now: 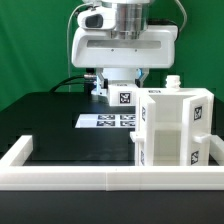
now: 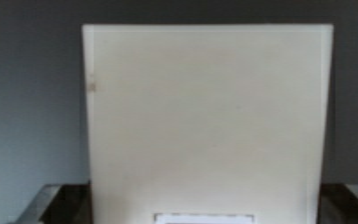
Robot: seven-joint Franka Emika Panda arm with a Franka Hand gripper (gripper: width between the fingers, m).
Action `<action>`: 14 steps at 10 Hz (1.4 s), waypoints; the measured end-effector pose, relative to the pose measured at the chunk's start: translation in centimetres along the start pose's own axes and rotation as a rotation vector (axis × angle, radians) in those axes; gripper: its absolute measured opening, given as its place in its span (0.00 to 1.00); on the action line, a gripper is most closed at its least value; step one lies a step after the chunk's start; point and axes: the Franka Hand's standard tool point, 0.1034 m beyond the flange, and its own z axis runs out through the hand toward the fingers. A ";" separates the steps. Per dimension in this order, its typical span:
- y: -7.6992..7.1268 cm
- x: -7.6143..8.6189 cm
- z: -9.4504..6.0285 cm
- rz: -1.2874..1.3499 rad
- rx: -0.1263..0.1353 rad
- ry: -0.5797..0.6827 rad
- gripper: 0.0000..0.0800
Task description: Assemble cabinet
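The white box-like cabinet body (image 1: 175, 132) stands on the black table at the exterior view's right, with tag markers on its front and a small knob on top. My gripper (image 1: 119, 95) is at the centre, shut on a flat white cabinet panel (image 1: 122, 98) that bears a tag. It holds the panel in the air in front of the marker board and to the left of the body, apart from it. In the wrist view the panel (image 2: 202, 110) fills most of the picture, and my gripper (image 2: 202, 208) has a dark finger (image 2: 60, 203) against each side edge of it.
The marker board (image 1: 108, 122) lies flat on the table behind the gripper. A low white border frame (image 1: 90, 180) runs along the front and up the left side. A green backdrop stands behind.
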 end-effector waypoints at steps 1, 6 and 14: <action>0.0 0.0 0.0 0.000 0.000 -0.001 0.70; -1.9 -0.3 -2.1 0.010 0.011 -0.033 0.70; -5.8 2.4 -9.5 0.113 0.004 -0.087 0.70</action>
